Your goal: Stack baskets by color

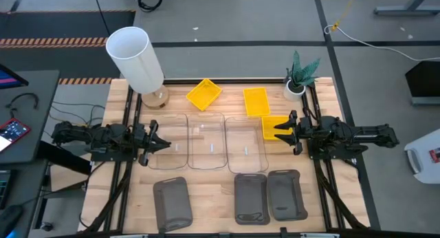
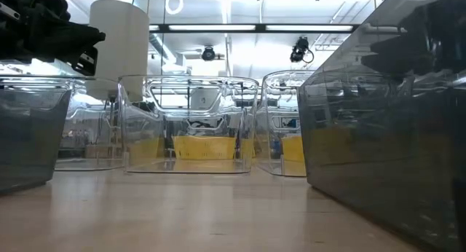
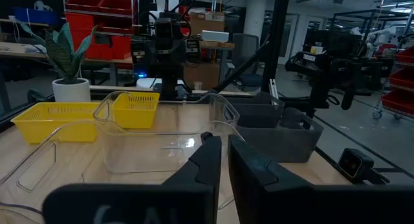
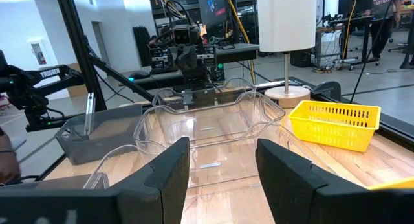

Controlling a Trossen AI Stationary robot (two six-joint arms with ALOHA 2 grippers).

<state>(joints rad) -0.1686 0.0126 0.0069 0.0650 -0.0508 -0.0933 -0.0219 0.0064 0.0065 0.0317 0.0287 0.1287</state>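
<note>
Three yellow baskets (image 1: 203, 93) (image 1: 256, 102) (image 1: 273, 122) lie apart at the table's far side. Three clear baskets (image 1: 172, 140) (image 1: 207, 143) (image 1: 245, 144) stand side by side in the middle. Three dark grey baskets (image 1: 172, 203) (image 1: 251, 197) (image 1: 287, 195) sit along the near edge. My left gripper (image 1: 163, 143) (image 3: 224, 169) points level at the left clear basket from the table's left, with only a thin slit between its fingers and nothing in it. My right gripper (image 1: 278, 131) (image 4: 223, 172) hovers open and level over the nearest yellow basket, facing the clear baskets (image 4: 207, 127).
A tall white cylinder (image 1: 135, 58) on a round wooden foot stands at the far left corner. A small potted plant (image 1: 300, 78) stands at the far right. Bare wood shows between the clear and the grey rows (image 1: 213, 179).
</note>
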